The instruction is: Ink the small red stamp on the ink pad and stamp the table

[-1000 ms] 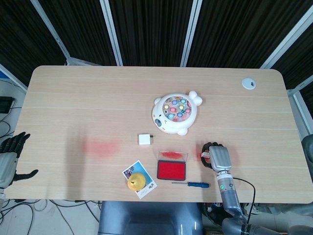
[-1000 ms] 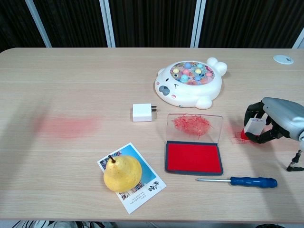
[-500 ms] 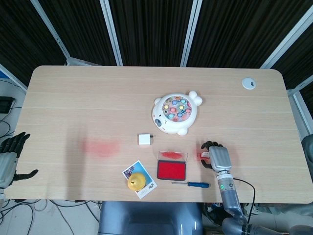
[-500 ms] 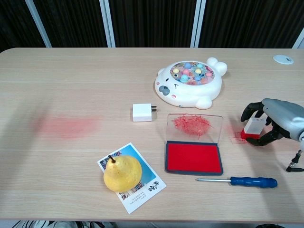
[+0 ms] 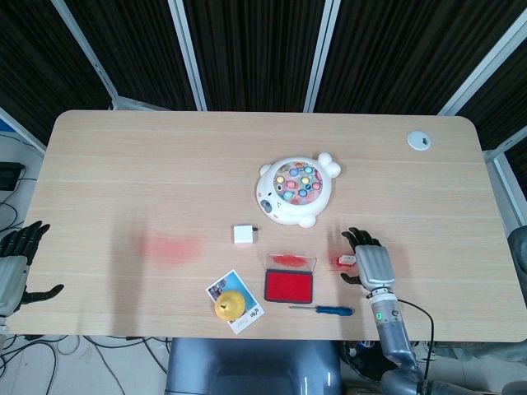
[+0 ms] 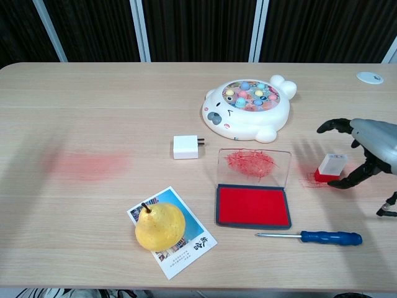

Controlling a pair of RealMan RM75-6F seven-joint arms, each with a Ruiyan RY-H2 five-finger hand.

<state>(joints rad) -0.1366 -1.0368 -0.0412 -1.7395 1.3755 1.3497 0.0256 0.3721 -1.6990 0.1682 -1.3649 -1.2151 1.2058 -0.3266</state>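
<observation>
Lifting our right hand clear, fingers spread and empty, we should rise straight up so nothing clips the small red-based stamp with its white block top, which stands upright on the pale wooden table over a faint red mark, right of the open red ink pad.

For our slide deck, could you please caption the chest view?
Right hand open beside small red stamp standing on table.
</observation>
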